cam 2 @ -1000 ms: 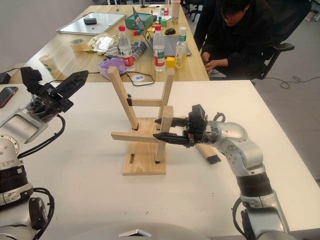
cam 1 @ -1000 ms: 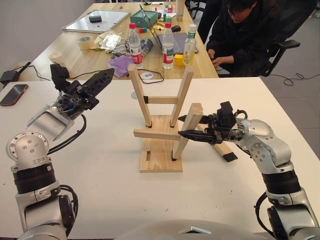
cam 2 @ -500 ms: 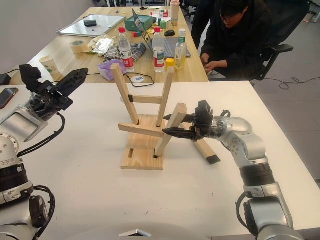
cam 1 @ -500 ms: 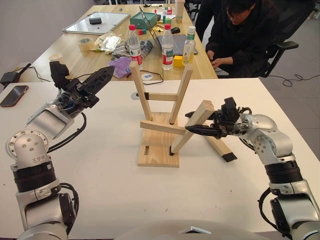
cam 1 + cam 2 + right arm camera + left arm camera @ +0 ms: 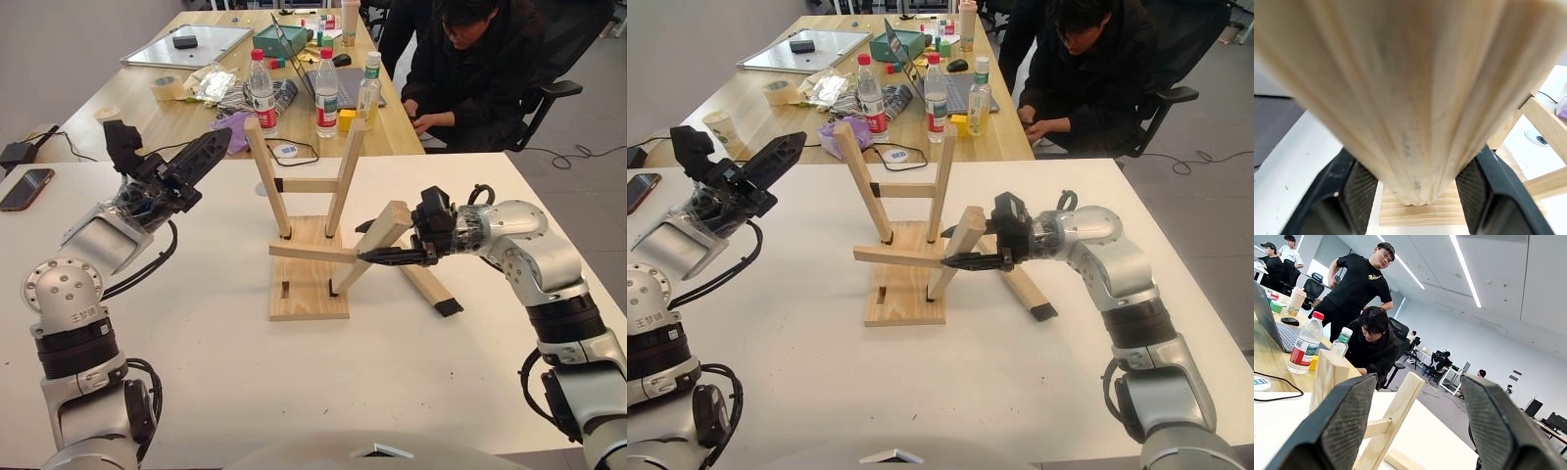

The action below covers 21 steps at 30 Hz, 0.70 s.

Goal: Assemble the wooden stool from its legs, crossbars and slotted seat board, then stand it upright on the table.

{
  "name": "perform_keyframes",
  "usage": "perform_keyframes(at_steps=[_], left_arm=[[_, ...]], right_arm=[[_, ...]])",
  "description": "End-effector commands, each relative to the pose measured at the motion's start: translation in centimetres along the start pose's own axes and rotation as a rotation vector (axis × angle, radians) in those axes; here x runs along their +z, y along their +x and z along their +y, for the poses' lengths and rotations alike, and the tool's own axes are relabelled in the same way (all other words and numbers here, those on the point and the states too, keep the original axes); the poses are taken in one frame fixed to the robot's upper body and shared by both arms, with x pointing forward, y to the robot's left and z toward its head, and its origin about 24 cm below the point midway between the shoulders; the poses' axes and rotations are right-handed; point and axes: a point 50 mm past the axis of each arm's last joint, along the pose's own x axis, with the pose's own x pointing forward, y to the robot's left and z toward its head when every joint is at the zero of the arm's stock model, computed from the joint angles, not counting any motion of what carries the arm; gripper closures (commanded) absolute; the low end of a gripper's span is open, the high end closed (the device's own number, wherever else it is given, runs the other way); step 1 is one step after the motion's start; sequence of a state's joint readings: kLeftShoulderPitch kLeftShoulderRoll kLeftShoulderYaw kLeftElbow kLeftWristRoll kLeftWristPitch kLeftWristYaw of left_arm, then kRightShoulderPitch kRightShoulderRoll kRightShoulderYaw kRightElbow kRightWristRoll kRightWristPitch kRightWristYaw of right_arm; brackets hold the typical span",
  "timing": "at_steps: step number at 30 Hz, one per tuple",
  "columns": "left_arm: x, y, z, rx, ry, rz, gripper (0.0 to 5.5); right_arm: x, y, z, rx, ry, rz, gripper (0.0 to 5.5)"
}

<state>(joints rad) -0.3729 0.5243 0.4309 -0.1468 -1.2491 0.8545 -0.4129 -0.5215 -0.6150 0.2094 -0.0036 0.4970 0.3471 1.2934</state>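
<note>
Right tool [image 5: 376, 245], gripping a leg [image 5: 393, 216], has tilted it outward to the right, its foot at the board [image 5: 310, 299] slot; left tool [image 5: 210, 162] waits open.

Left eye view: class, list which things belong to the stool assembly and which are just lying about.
Job: seat board, upright legs, crossbars, tilted leg in right tool, loose leg.
Lying about: water bottles, laptop, tape roll, phone.

Left arm raised, left pincer [image 5: 214, 157] agape. Right arm bent inward, right pincer [image 5: 377, 243] clamped on leg [image 5: 353, 272].
</note>
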Motion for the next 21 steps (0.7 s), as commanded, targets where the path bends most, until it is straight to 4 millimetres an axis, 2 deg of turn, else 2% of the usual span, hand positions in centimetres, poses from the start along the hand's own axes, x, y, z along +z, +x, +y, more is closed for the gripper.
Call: perform_keyframes(at_steps=[1,7,13,21], left_arm=[[-0.7,-0.2,-0.1,0.022,-0.012,-0.003,2.37],[-2.1,-0.5,-0.5,0.044,-0.04,-0.043,2.37],[-3.5,-1.0,-0.7,0.08,-0.07,-0.103,2.37],[-4.5,-1.6,-0.6,0.13,-0.095,-0.144,2.37]], right_arm=[[-2.5,0.2,0.0,-0.012,0.109,0.229,3.44],[-1.6,0.3,-1.4,0.03,0.191,0.374,3.44],[0.0,0.3,-2.9,0.076,0.176,0.479,3.44],[-1.2,0.6,-2.5,0.112,0.129,0.618,3.44]])
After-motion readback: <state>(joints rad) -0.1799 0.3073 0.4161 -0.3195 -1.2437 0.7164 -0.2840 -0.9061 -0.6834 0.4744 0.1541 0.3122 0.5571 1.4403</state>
